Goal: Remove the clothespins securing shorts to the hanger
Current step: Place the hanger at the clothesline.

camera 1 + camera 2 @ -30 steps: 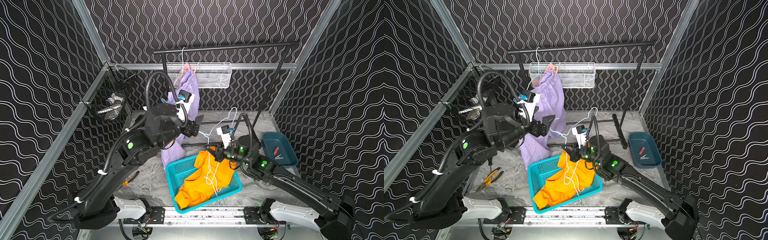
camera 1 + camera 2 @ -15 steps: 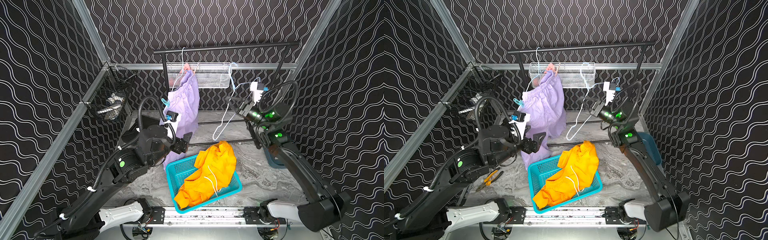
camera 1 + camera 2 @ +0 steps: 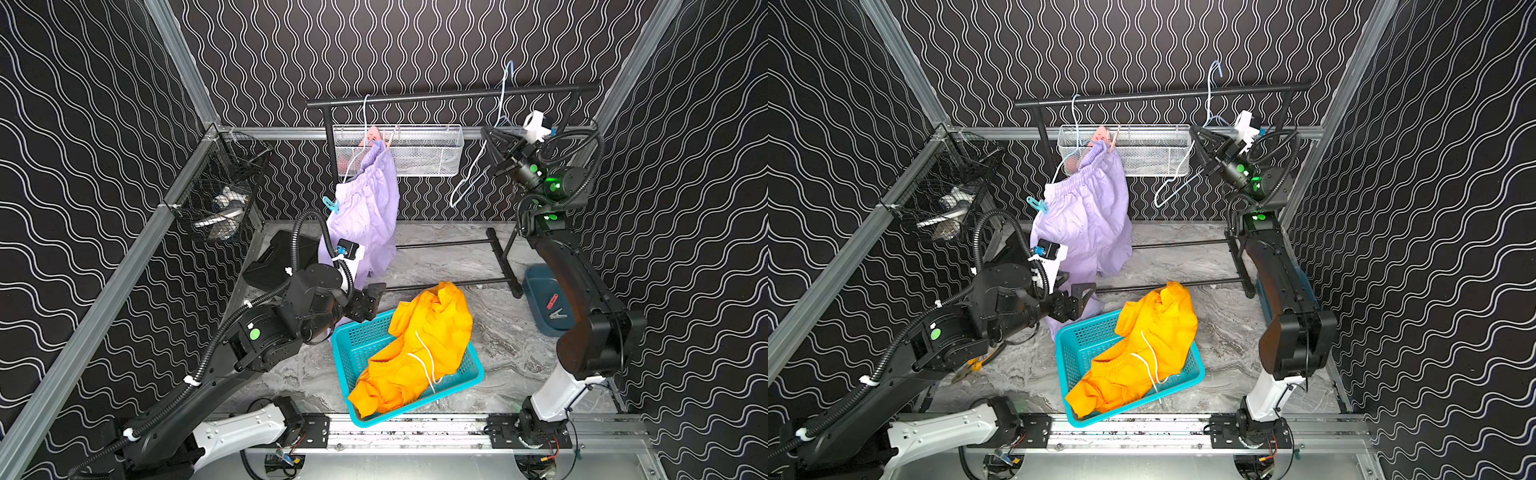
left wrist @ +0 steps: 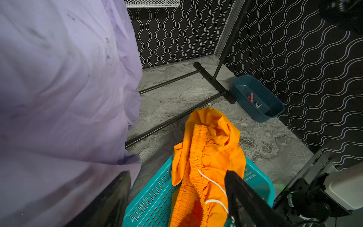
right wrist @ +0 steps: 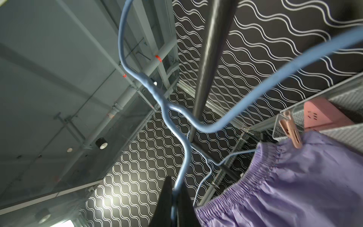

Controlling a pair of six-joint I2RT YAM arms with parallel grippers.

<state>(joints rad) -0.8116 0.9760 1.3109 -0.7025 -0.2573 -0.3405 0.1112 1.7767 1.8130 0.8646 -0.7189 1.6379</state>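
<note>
Black rack (image 3: 449,96) spans the far side. Lilac shorts (image 3: 365,216) hang from the left part of its rail on a blue wire hanger (image 3: 1076,124), with the waistband slanting down to the left and the legs draping to the table.

Orange shorts (image 3: 424,345) are off the rack, heaped in the teal basket (image 3: 353,345) at near centre, spilling over its far rim, white drawstrings on top. White wire basket (image 3: 428,153) is mounted on the far wall behind the rail. Dark blue bin (image 3: 536,286) sits on the table at right, by the rack's foot.

Left gripper (image 3: 368,302) has jaws spread wide and holds nothing. It is well above the table, in front of the lilac shorts and above the teal basket's far-left corner.

Right gripper (image 5: 173,194) is raised at far right, clenched on the wire of an empty blue hanger (image 5: 153,90). The hook is up by the rail's right end; can't tell if it is on the rail.

Light blue clothespin (image 3: 331,204) clips the waistband's lower left end. Tan-pink clothespin (image 5: 290,129) clips the upper end. Red clothespin (image 4: 251,97) and whitish clothespin (image 4: 257,105) lie loose in the bin.
</note>
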